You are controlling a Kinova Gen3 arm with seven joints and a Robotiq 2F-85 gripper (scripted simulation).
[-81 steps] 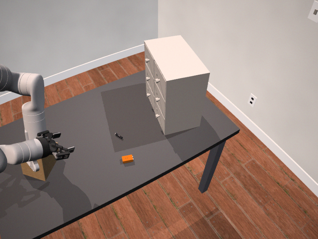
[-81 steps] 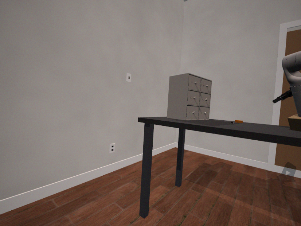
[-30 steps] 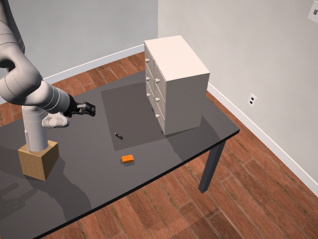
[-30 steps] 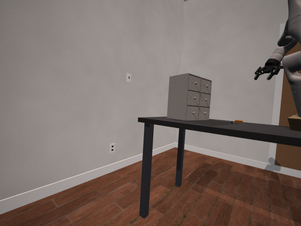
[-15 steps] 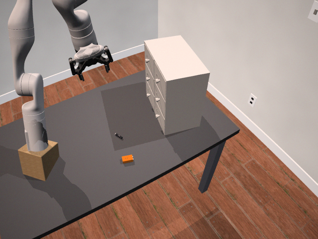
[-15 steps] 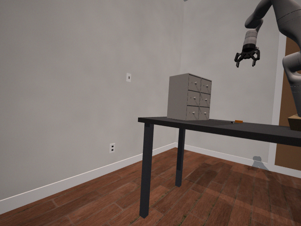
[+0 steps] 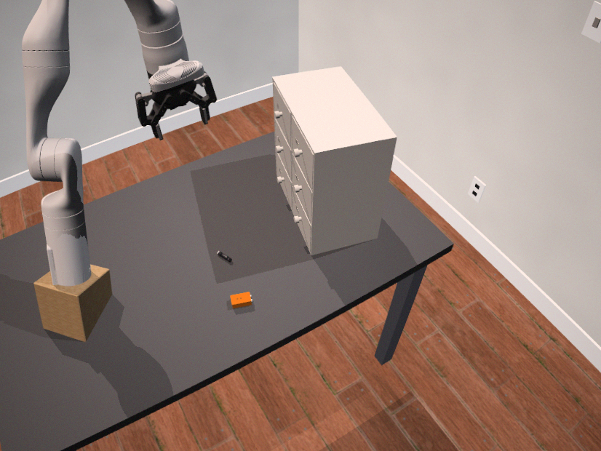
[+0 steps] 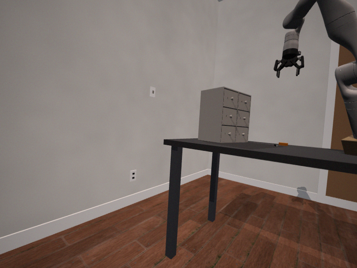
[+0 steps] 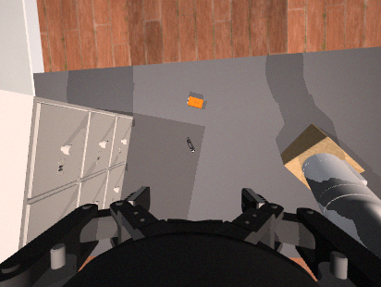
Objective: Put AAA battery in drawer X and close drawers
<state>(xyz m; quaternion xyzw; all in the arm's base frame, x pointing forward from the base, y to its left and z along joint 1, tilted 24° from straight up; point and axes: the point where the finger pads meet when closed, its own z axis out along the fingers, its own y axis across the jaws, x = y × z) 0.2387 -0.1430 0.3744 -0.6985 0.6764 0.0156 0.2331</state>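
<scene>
The AAA battery [image 7: 224,256] lies flat on the shaded tabletop [image 7: 247,218] in front of the chest; it also shows in the wrist view [image 9: 190,143]. The small white chest [image 7: 329,155] has six drawers with knobs, all pushed in, also seen in the exterior view [image 8: 224,115]. In the wrist view a dark mark [image 9: 60,167] sits on a top-row drawer front, too small to read. My gripper [image 7: 182,125] [image 8: 287,74] is open and empty, pointing down, high above the table's far side and well above the battery and chest.
An orange block [image 7: 241,299] lies near the table's front edge, beyond the chest's shadow; it also shows in the wrist view [image 9: 196,102]. My arm stands on a wooden base block [image 7: 73,300] at the table's left. The chest stands near the right edge.
</scene>
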